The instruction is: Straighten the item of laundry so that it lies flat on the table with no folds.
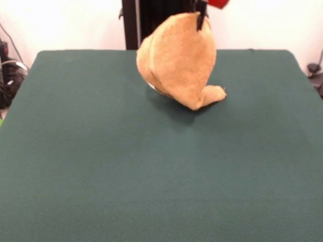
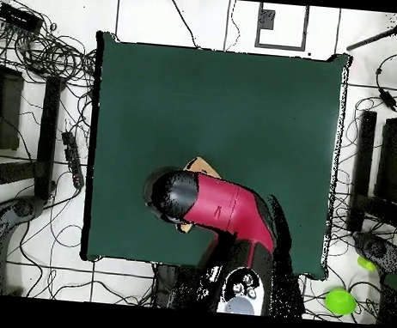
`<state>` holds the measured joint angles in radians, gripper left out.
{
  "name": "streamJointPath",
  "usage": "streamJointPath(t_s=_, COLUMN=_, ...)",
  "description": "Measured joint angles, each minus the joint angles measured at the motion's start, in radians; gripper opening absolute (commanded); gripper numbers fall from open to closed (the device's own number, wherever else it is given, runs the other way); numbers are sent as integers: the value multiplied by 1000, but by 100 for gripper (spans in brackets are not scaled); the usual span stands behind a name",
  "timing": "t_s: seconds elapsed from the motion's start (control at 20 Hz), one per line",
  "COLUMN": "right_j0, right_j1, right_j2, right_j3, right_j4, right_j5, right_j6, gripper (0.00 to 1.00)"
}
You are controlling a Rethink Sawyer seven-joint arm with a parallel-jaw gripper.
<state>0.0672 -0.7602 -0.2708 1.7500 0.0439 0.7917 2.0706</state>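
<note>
The orange-tan terry towel (image 1: 177,60) hangs bunched from my gripper (image 1: 201,19) near the table's far side. The gripper is shut on the towel's top edge. The towel's lower corner (image 1: 212,96) touches the dark green table (image 1: 151,176), and a bit of white shows at its lower left. In the overhead view the red and black arm (image 2: 219,209) covers nearly all of the towel. Only a small tan patch (image 2: 203,166) shows on each side of it. The gripper itself is hidden under the arm there.
The robot's black pedestal (image 1: 151,20) stands just behind the towel. Cables (image 2: 48,54) and dark equipment lie on the floor round the table. A green object (image 2: 340,300) lies on the floor near the robot's base.
</note>
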Motion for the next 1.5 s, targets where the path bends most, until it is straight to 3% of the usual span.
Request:
streamJointPath(t_s=0.35, right_j0=50, right_j1=-6, right_j2=-69, right_j3=-36, right_j4=-27, right_j5=38, right_j6=0, gripper=0)
streamJointPath(t_s=0.7, right_j0=97, right_j1=-8, right_j2=-100, right_j3=-92, right_j4=-57, right_j5=176, right_j6=0, gripper=0)
streamJointPath(t_s=1.5, right_j0=48, right_j1=46, right_j2=-97, right_j3=-172, right_j4=-45, right_j5=237, right_j6=0, gripper=0)
